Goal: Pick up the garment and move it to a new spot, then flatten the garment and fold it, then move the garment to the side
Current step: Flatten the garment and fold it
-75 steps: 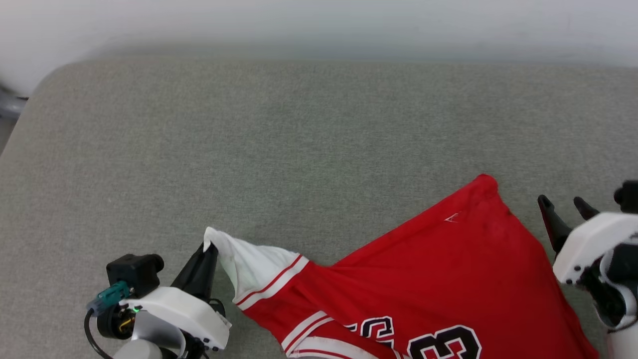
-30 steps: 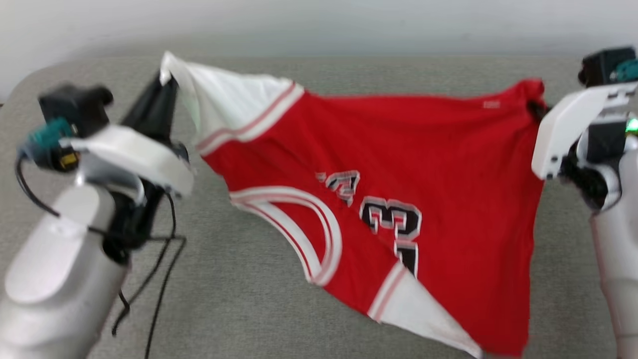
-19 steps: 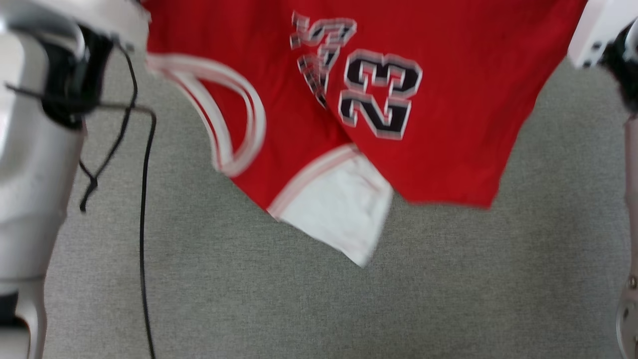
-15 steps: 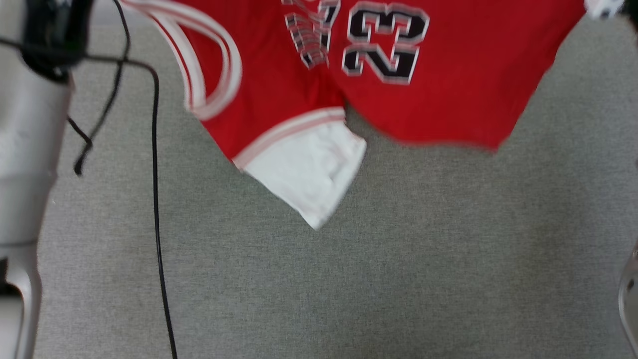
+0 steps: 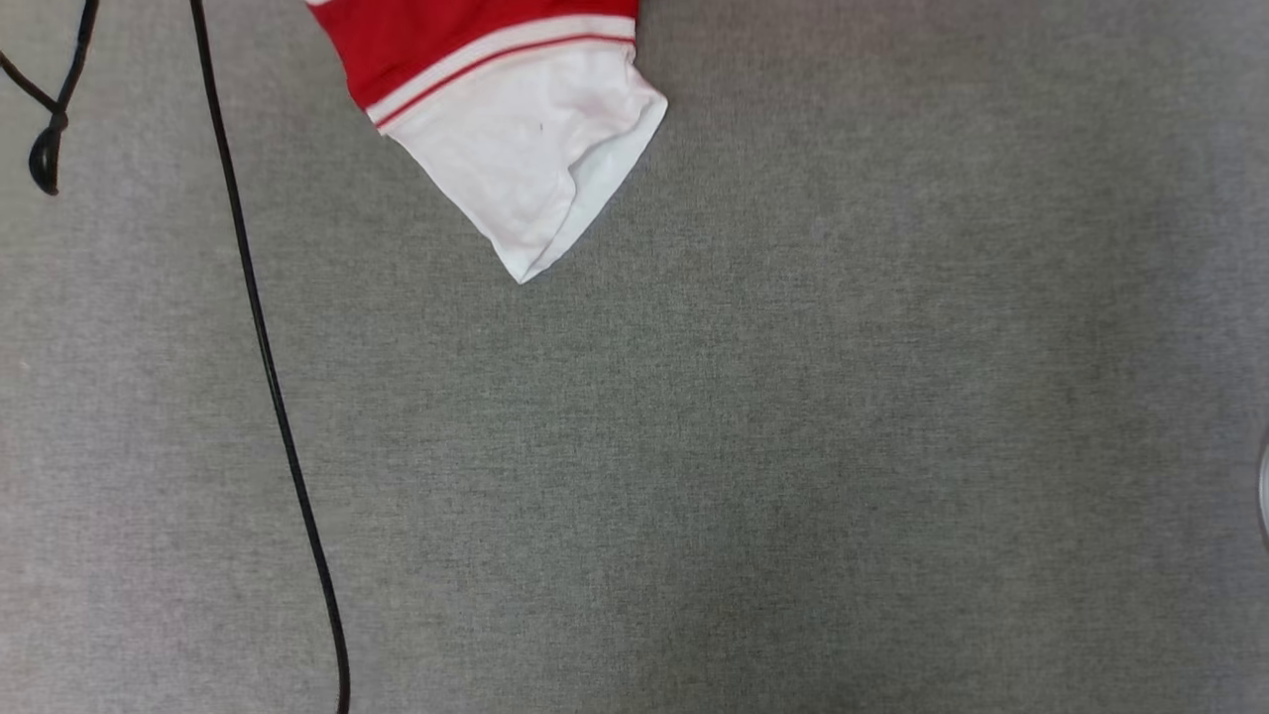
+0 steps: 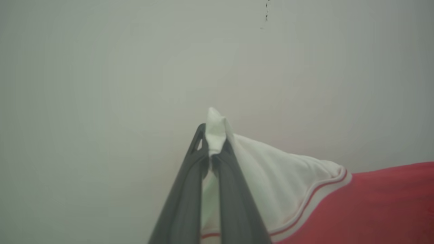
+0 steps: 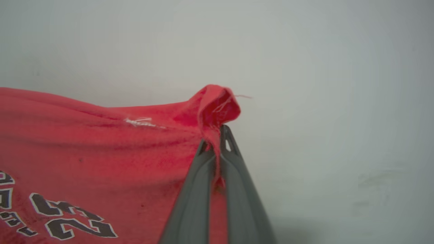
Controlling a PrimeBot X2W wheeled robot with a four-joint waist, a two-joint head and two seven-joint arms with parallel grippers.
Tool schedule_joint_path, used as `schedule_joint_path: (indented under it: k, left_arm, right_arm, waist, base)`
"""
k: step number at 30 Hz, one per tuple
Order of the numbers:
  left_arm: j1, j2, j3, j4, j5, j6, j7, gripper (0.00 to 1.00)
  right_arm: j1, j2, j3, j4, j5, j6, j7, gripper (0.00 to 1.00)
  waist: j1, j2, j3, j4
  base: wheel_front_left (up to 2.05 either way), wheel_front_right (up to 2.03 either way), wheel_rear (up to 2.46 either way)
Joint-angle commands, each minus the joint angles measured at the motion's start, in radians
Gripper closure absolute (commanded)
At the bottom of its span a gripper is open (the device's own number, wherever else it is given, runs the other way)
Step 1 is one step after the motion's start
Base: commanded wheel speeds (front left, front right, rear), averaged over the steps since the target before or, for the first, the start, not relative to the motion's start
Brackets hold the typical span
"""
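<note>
Red knit: the garment (image 7: 84,142) looks soft and thin, wrinkling in long ridges where it is pulled taut.
Where it is: lifted off the grey surface (image 5: 793,446) and slung between the two grippers in front of a pale wall (image 6: 101,67). In the head view its free sleeve (image 5: 525,149) dangles at the far left; whether the tip touches the surface I cannot tell.
Left gripper (image 6: 212,149): fingers pinched narrow on the tip of the other white sleeve (image 6: 271,169), with a nub of cloth poking out past them.
Right gripper (image 7: 217,137): fingers closed tight on a red corner (image 7: 217,105), which curls over above the tips; a loose thread shows there.
Weight: light, by the look of it, since two small pinches carry the whole thing.
Stiffness: none; it sags between the holds and will drape or fold wherever it is unsupported.
Slip: moderate risk, because each hold takes in very little cloth and a sharp tug could pull a corner free.
Fragility: not breakable, though the frayed corner might stretch under hard pulling.
Where to hold: corners and sleeve ends, as now, well apart so the body spreads flat when laid down. For folding, hem corners and shoulders would likely suit better.
Numerals (image 7: 67,223): black with a white outline, at the near left of the right wrist view.
Cable (image 5: 268,397): black, running down the left side of the head view, apart from the cloth.
</note>
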Motion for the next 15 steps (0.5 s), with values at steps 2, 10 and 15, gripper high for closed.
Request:
schedule_joint_path:
  k: [2, 10, 15]
  left_arm:
    - [-0.014, -0.004, 0.000, 0.045, -0.011, -0.014, -0.010, 1.00]
    - [0.039, -0.042, -0.012, 0.195, -0.069, -0.061, -0.028, 1.00]
    - [0.130, -0.075, -0.035, 0.265, -0.124, -0.073, -0.022, 1.00]
  right_arm:
    - [-0.021, 0.005, -0.013, 0.037, -0.009, -0.001, -0.019, 1.00]
    - [0.001, 0.017, -0.055, 0.176, -0.033, -0.001, -0.074, 1.00]
    - [0.078, 0.017, -0.067, 0.252, -0.027, -0.001, -0.121, 1.00]
  waist:
    - [-0.0002, 0.0000, 0.045, 0.004]
    - [-0.0002, 0.0000, 0.104, 0.015]
    - [-0.0002, 0.0000, 0.085, 0.026]
  base:
    - [0.00, 0.00, 0.00]
    - [0.00, 0.00, 0.00]
    - [0.00, 0.00, 0.00]
